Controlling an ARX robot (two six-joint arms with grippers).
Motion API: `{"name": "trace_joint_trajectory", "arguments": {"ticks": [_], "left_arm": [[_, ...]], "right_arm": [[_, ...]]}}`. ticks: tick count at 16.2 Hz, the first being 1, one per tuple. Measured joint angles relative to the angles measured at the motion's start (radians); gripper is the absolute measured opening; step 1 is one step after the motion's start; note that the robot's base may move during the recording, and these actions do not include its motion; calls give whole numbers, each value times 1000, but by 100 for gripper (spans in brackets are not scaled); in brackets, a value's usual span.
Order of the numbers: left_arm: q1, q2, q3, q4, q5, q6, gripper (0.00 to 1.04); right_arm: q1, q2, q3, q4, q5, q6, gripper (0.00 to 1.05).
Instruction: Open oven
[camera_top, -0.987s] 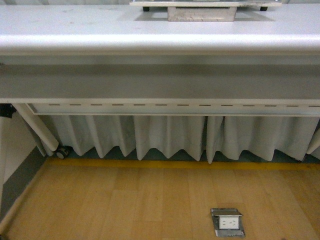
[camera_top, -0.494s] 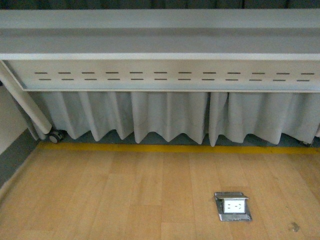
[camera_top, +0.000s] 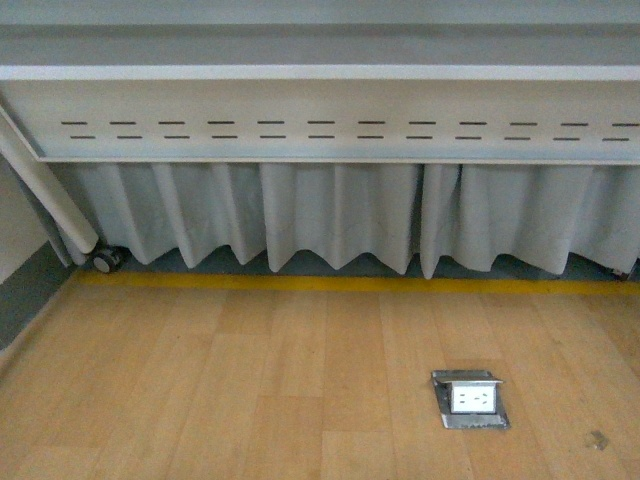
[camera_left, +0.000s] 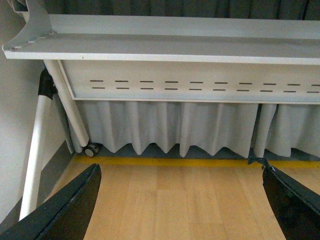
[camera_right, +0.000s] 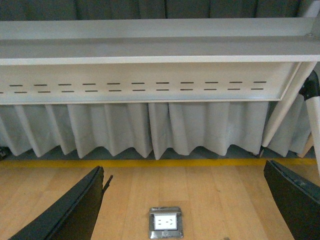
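The oven is out of view now. The front view shows neither arm, only the underside of a table and the floor. In the left wrist view my left gripper (camera_left: 182, 210) is open, its two black fingers (camera_left: 65, 210) spread wide over bare wooden floor with nothing between them. My right gripper (camera_right: 187, 210) is open too in the right wrist view, its black fingers (camera_right: 70, 212) far apart above the floor, holding nothing.
A grey-white table's front edge and slotted panel (camera_top: 320, 130) span the top, with a pleated white curtain (camera_top: 340, 225) below. A slanted table leg with a caster (camera_top: 105, 260) stands at left. A yellow floor stripe (camera_top: 330, 284) and a metal floor socket (camera_top: 470, 398) lie on the wooden floor.
The front view has tilted downward: the table top and the object on it have left the frame, and the table edge has risen in the picture while more floor shows.
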Motion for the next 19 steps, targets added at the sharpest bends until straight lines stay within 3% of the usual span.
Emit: {"name": "trace_joint_trajectory", "arguments": {"ticks": [19], "left_arm": [[0, 0, 0, 3, 0, 0, 98]], "right_arm": [[0, 0, 0, 3, 2, 0, 98]]}}
